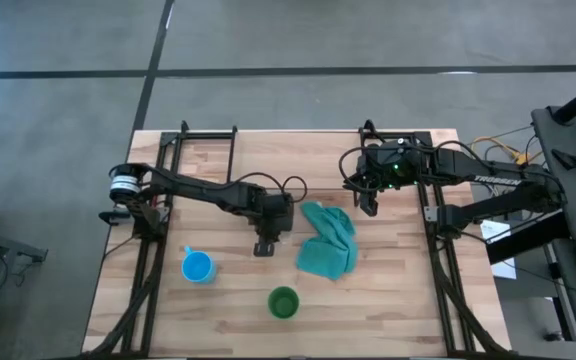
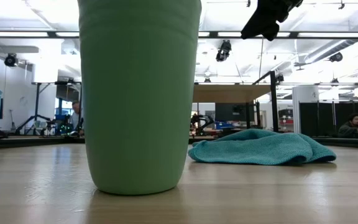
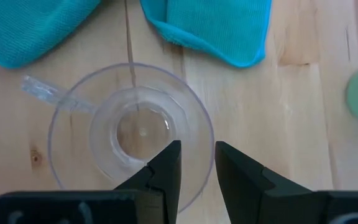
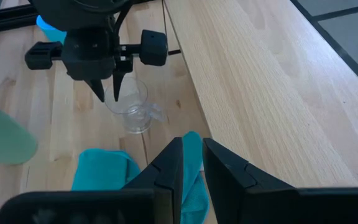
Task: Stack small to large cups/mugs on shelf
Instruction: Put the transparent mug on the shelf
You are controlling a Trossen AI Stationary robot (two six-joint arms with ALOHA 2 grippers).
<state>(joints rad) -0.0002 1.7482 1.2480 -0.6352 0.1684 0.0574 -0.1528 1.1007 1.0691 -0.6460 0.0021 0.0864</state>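
Observation:
The small clear glass cup [image 3: 132,134] stands upright on the table left of the teal cloth, and it also shows in the right wrist view [image 4: 131,109]. My left gripper [image 3: 197,155] points down over it, open. One finger is inside the rim and one outside, and I see no touch. It also shows in the high view [image 1: 265,240]. The blue mug [image 1: 197,267] and the green cup [image 1: 284,302] stand upright nearer the front edge. The shelf [image 4: 260,87] stands at the far side. My right gripper [image 1: 370,203] hangs above the table, narrowly open and empty.
The teal cloth [image 1: 328,242] lies crumpled at mid-table, between the two grippers. In the low view the green cup [image 2: 138,93] fills the foreground and the shelf board [image 2: 229,93] shows behind on black legs. Bare wood lies along the front right.

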